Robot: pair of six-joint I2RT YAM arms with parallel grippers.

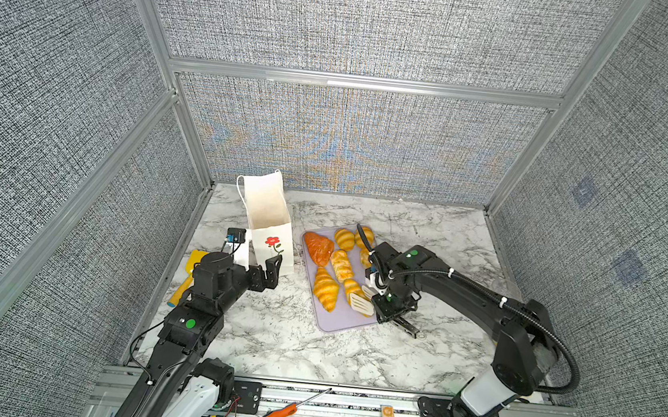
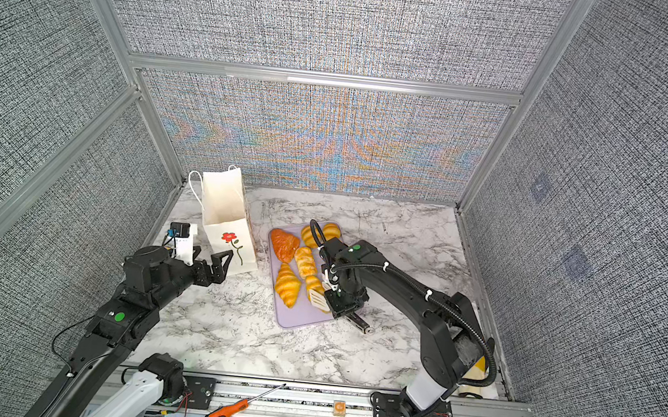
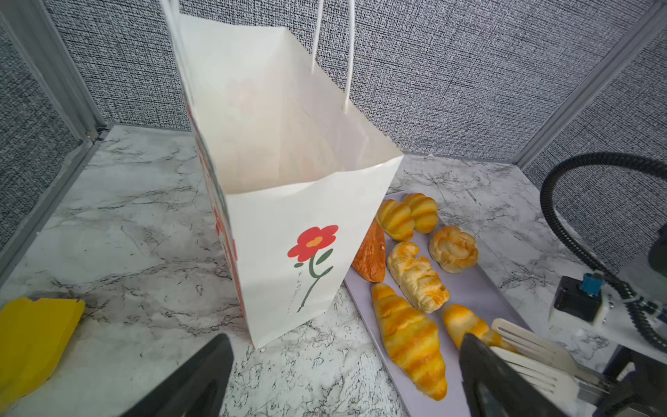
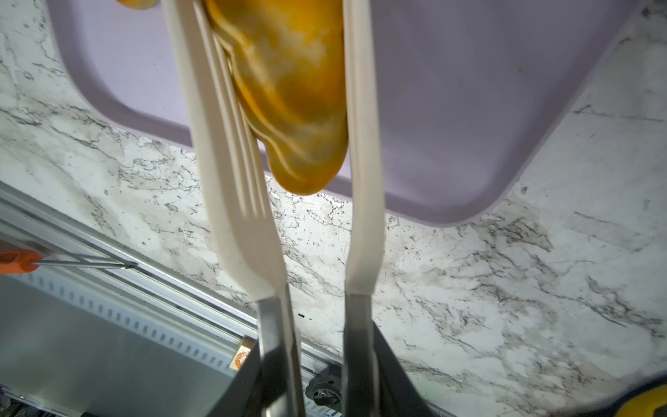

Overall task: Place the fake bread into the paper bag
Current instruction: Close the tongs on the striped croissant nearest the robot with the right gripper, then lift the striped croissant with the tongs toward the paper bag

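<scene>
Tongs (image 4: 234,202) do the reaching here. The right gripper (image 4: 317,361) is clamped round their metal handles, and the two pale blades press on either side of a small golden croissant (image 4: 288,90) at the near corner of the lavender tray (image 4: 505,108). I take that as the reason for the tool: the blades are long and thin enough to slide in beside one pastry without knocking its neighbours. Whether the croissant has cleared the tray I cannot tell. The rest of the fake bread lies on the same tray, including a dark reddish croissant (image 1: 317,249), a flaky roll (image 1: 341,265) and a large striped croissant (image 1: 325,290) just beside the pinched one. None shows inside the bag.

The paper bag (image 1: 274,249) stands upright just left of the tray with its mouth open. The left gripper (image 2: 209,266) is raised by the bag's near side, jaws spread wide with nothing between them. I'd guess it is placed there to steady the bag, though I can't say whether a finger touches the paper.

Room is tight along one line. The bag's tall rim stands between tray and mouth, so the load looks to need lifting well above it before crossing. The bag is light and could tip if the blades catch the rim. The marble tabletop (image 1: 270,337) in front of the tray is open. A yellow spatula (image 1: 193,265) lies left of the left arm, well apart from the tray.
</scene>
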